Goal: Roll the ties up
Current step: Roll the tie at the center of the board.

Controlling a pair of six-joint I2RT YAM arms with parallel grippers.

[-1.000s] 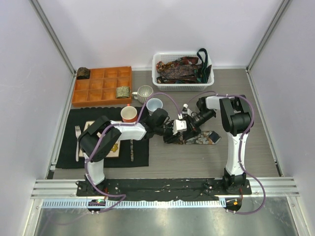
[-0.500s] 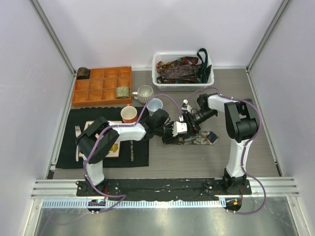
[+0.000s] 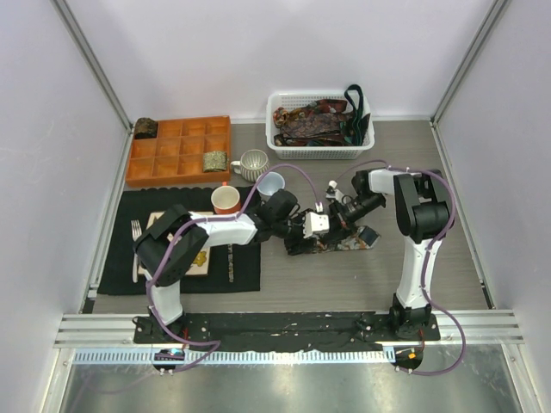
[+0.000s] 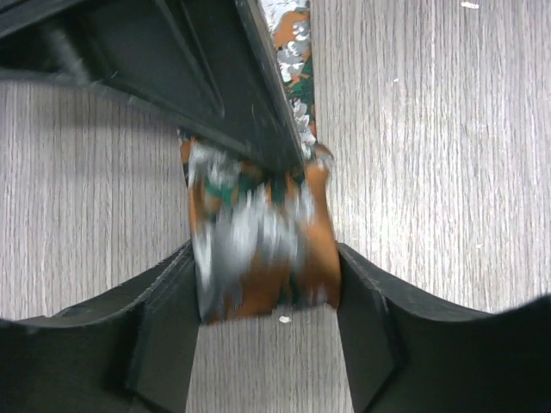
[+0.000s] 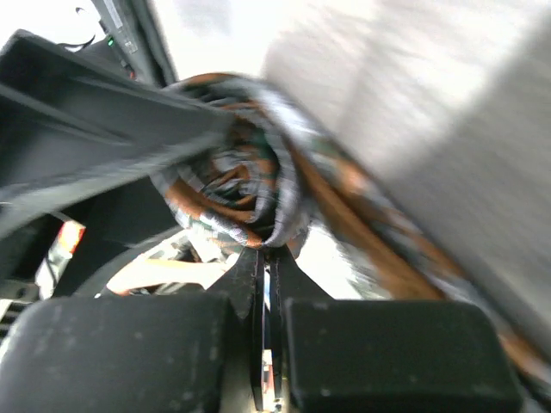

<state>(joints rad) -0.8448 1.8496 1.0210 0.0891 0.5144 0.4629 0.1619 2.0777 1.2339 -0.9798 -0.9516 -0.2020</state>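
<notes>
At the far side of the desk (image 3: 344,284), a white basket (image 3: 274,120) holds a tangled heap of patterned ties (image 3: 310,122). One plain dark green tie (image 3: 355,107) is draped over the basket's right rim. To the far left, an orange compartment tray (image 3: 176,146) has one rolled tie (image 3: 214,160) in its near-right compartment and a second coil (image 3: 145,127) at its far-left corner, which makes two finished coils. Three cups stand between tray and arms: a cream mug (image 3: 252,163), a white cup (image 3: 271,182) and an orange cup (image 3: 225,200). On the near left, a black mat (image 3: 120,258) carries one floral square plate (image 3: 200,258) and one fork (image 3: 135,241). The tie being rolled (image 4: 258,232) lies mid-desk between the two arms. Its rust, green and grey pattern is wound into a coil at the left end, and the flat tail runs off to the right. The left hand (image 4: 265,249) has its fingers spread to either side of that coil, right up against it. From the blurred wrist view I cannot tell whether they squeeze it or only flank it. The right hand (image 5: 269,254) has its fingers brought tight together, with their tips at the coil's edge.
</notes>
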